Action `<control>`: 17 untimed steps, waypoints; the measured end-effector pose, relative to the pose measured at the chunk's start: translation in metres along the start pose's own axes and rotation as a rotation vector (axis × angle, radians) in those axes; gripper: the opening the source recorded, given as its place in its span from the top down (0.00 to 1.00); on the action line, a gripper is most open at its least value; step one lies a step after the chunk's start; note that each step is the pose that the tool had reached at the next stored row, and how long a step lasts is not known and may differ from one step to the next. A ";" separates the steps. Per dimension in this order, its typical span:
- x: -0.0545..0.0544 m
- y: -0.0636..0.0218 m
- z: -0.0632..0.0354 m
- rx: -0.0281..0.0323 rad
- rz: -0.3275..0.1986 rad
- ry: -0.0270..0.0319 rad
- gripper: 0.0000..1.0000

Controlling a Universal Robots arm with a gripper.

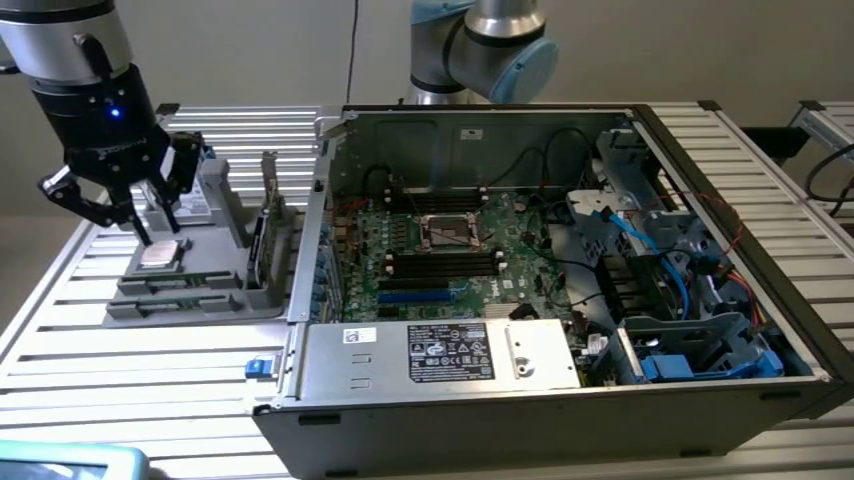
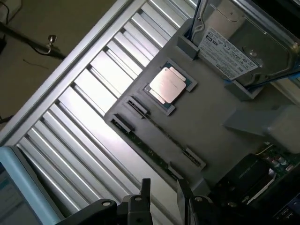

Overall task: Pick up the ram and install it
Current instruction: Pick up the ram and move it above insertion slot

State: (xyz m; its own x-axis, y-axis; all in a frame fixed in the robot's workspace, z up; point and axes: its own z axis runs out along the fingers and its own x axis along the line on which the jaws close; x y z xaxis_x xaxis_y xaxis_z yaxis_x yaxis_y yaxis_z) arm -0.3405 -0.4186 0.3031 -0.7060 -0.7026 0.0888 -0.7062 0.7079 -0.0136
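1. While your claw (image 1: 154,232) hangs parted and empty over the grey tray (image 1: 200,312), at 9 o'clock of the computer case (image 1: 441,405), the ram (image 2: 154,152) sits in a tray slot, just beside the silver chip (image 1: 160,255).
2. Centre over its length and square your fingers (image 2: 146,187) to it, so it should lift level.

ram (image 2: 153,153) in tray (image 2: 211,123) beside case (image 1: 534,436)
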 end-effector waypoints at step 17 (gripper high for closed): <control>0.000 0.0000 0.0003 0.0275 -0.309 -0.0043 0.64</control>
State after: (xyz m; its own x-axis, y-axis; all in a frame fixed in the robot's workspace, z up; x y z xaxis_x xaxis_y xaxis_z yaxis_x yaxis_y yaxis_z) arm -0.3405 -0.4186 0.3028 -0.4580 -0.8845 0.0888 -0.8885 0.4587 -0.0136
